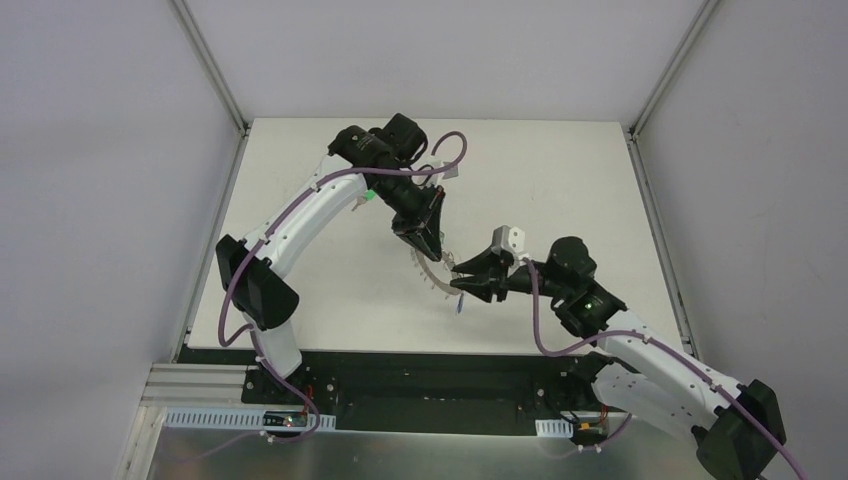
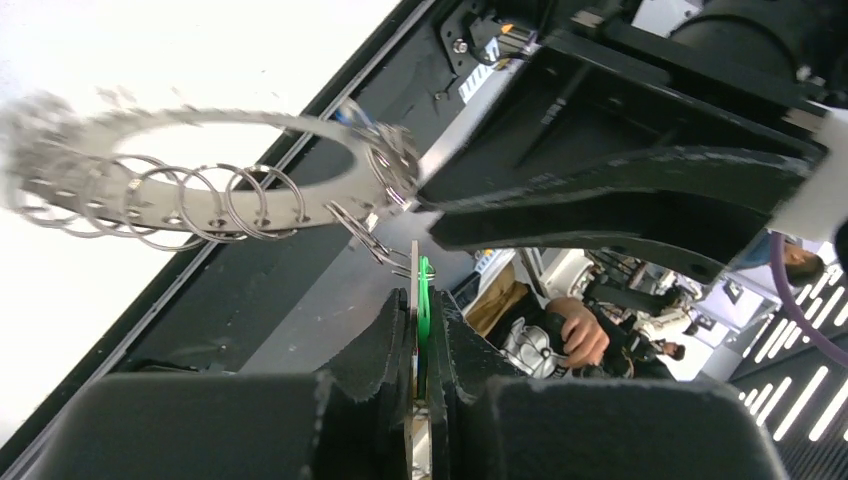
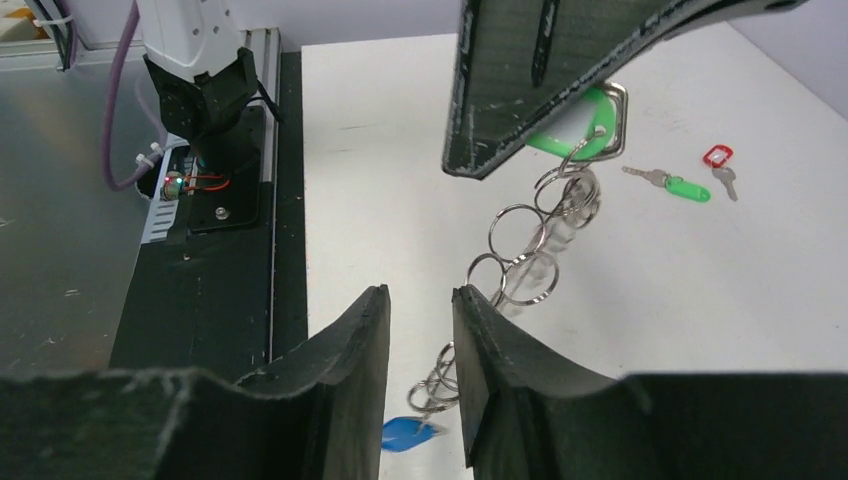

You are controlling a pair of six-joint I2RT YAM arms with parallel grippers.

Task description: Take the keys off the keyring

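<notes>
Keys (image 3: 685,187) with green and red tags lie loose on the desk (image 3: 380,150) beyond the left jaws; only the right wrist view shows them both. Left jaws are clamped on a green tag (image 2: 423,300), the keyring (image 2: 320,205) hanging over the desk's middle. Right jaws stand partly open at its rim; whether they grip it I cannot tell.

The left claw (image 2: 425,305) hides most of the green tag (image 2: 424,280).

Looks like a robotics lab to me: a white table (image 1: 560,170) boxed in by plain grey panels (image 1: 100,150), with aluminium framing (image 1: 195,380) and slotted cable ducts (image 1: 215,418) along its near edge. Beyond it, people (image 2: 580,340) sit among equipment under strip lights (image 2: 800,390).
</notes>
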